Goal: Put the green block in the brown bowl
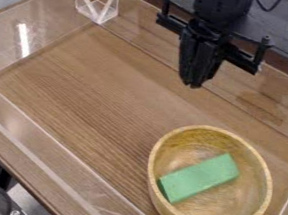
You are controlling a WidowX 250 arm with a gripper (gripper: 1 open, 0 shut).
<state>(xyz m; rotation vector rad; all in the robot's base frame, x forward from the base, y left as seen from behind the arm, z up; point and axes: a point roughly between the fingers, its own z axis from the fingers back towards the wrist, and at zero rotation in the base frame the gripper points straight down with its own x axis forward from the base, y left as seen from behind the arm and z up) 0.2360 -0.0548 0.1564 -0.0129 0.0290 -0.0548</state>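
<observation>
The green block point(198, 177) lies flat and at a slant inside the brown bowl point(255, 172), which sits on the wooden table at the lower right. High above the table, up and to the left of the bowl, my black gripper point(195, 80) hangs pointing down. Its fingers are shut together with nothing between them. It is well clear of both the block and the bowl.
A clear plastic wall point(22, 133) runs along the table's left and front edges. A small clear triangular stand point(95, 4) sits at the back left. Wood-grain tabletop point(96, 83) spreads left of the bowl.
</observation>
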